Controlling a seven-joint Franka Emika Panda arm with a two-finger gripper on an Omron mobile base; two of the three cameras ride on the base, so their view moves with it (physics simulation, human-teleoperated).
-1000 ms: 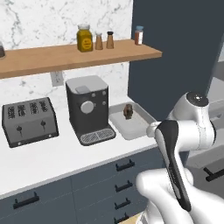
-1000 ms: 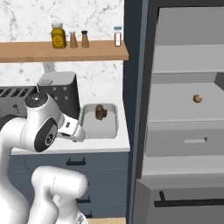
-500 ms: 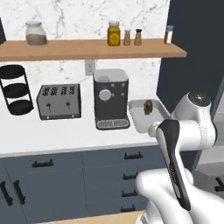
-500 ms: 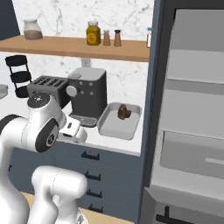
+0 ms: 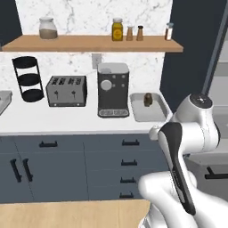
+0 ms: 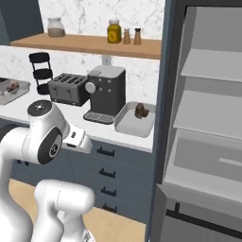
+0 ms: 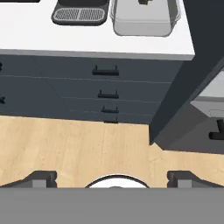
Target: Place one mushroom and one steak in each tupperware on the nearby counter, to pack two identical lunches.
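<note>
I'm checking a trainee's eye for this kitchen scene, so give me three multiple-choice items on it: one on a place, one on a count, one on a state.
1. Where does the tupperware with a brown item in it stand?
A. on the wooden shelf
B. on the counter, right of the coffee machine
C. on the floor

2. How many tiers has the black rack?
A. one
B. three
C. five

3. How is the pincer?
A. open, holding nothing
B. shut on a jar
C. shut on a drawer handle

Answers: 1 B, the tub sits beside the machine on the white worktop. 2 B, three round tiers show in the left base view. 3 A, in the hand view its tips stand wide apart with nothing held between.
</note>
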